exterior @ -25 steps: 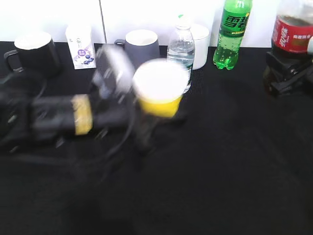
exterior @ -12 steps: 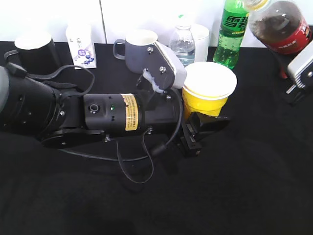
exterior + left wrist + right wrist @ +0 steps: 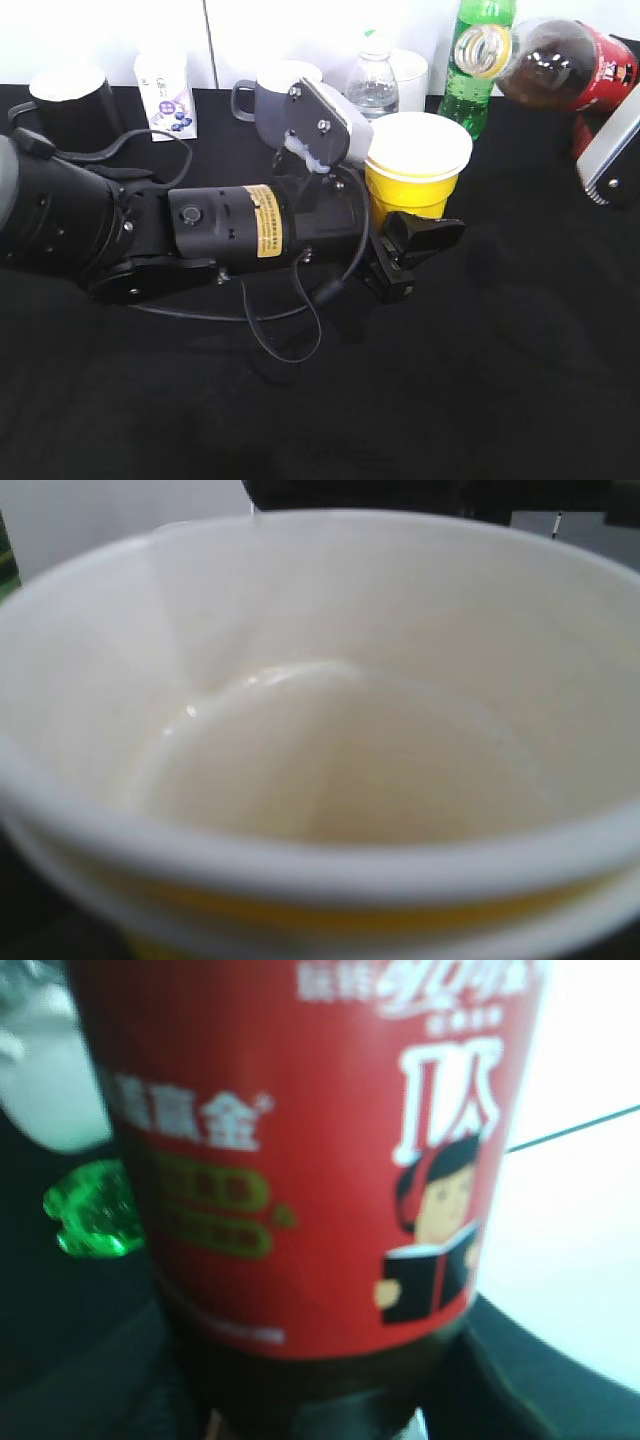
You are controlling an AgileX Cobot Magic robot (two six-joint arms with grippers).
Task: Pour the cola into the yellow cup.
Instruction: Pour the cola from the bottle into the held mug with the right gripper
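My left gripper [image 3: 415, 250] holds the yellow cup [image 3: 418, 170] upright near the middle of the bench [image 3: 480, 380], its black fingers [image 3: 425, 238] clasped around the cup's lower part. The cup is small and tapered, yellow outside with a white rim and white inside; from my left wrist its bottom looks bare and pale, with no dark liquid in it [image 3: 330, 770]. My right arm holds the cola bottle [image 3: 565, 65] tipped nearly on its side at the far right, its open mouth pointing left, above and to the right of the cup's rim and apart from it. Dark brown cola fills the body under the red label with white writing [image 3: 300, 1150]; I see no stream leaving the mouth. My right gripper's fingers are mostly cut off at the frame edge and hidden behind the bottle, but dark pads sit against the bottle's base in the wrist view, so I take them as closed on it. Along the far edge stand a black mug [image 3: 70, 100], a small white carton [image 3: 168, 95], a grey mug [image 3: 275, 95], a small water bottle [image 3: 372, 80] and a green soda bottle [image 3: 475, 60]; what the mugs hold I cannot tell.
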